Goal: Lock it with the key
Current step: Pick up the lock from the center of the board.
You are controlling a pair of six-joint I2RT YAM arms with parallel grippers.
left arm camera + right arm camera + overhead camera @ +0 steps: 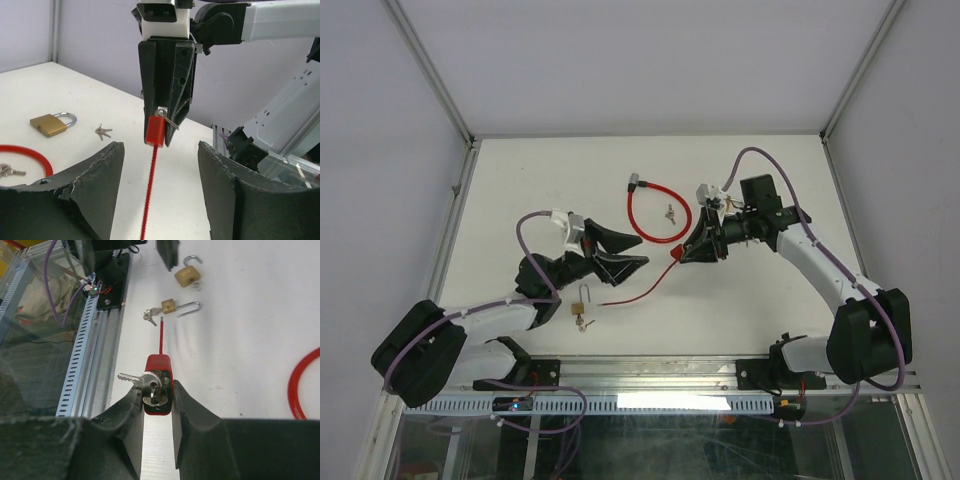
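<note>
The red lock head is a small blocky red piece with a silver key on a ring at its face, the blade sticking out to one side. Another key sits in the keyhole. It is near the middle of the white table, a little right of centre, and seems lifted clear of the surface. From its far end the thin red cable runs away. The right gripper has its jaws clamped tight on the two sides of the lock head. The left gripper stands with its jaws well apart and holds nothing. The cable hangs clear of its fingers, touching neither as far as I can see. The left wrist view shows the right gripper hanging point-down with the lock head at its tip, and beyond it a brass padlock with small keys just beside it. Only the right wrist view shows the key close up, plus a long-shackled padlock and an open padlock near the metal rail. From overhead you see the cable loop lying toward the back of the table, ending in a metal end.
</note>
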